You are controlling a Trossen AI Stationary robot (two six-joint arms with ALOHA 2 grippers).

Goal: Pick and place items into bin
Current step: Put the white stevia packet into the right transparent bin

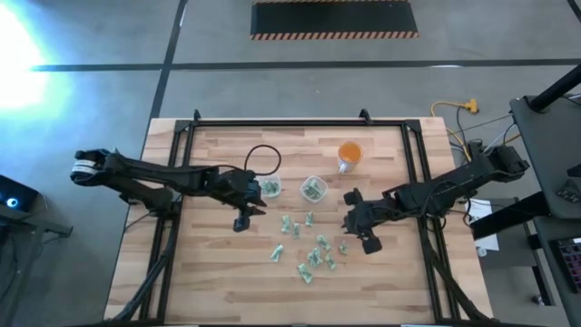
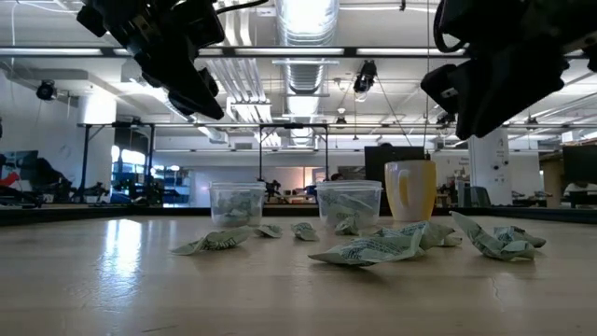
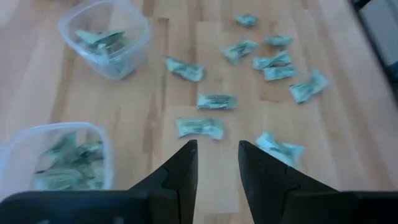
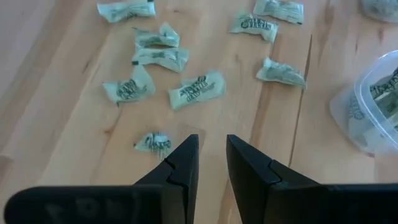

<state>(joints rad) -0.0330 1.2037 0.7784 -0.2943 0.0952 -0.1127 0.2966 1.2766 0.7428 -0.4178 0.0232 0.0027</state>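
Note:
Several tiny pale green-and-white wrapper pieces [image 1: 309, 250] lie flat and scattered on the wooden table, between the two arms and toward the near edge. They also show in the low view [image 2: 373, 250]. My left gripper [image 1: 252, 214] hovers open beside the left clear cup [image 1: 270, 188]; wrappers [image 3: 200, 127] lie ahead of its fingers [image 3: 217, 158]. My right gripper [image 1: 350, 223] hovers nearly closed at the right of the scatter, above the wrappers [image 4: 196, 89], its fingertips [image 4: 212, 155] empty. Both clear cups [image 1: 313, 188] hold wrappers.
An orange cup [image 1: 349, 154] stands behind the clear cups, toward the far edge. A black cable loop [image 1: 263, 160] sticks up from the left arm. Black frame rails [image 1: 419, 173] run along the table's sides. Bare wood lies near the table's near-left corner [image 1: 182, 282].

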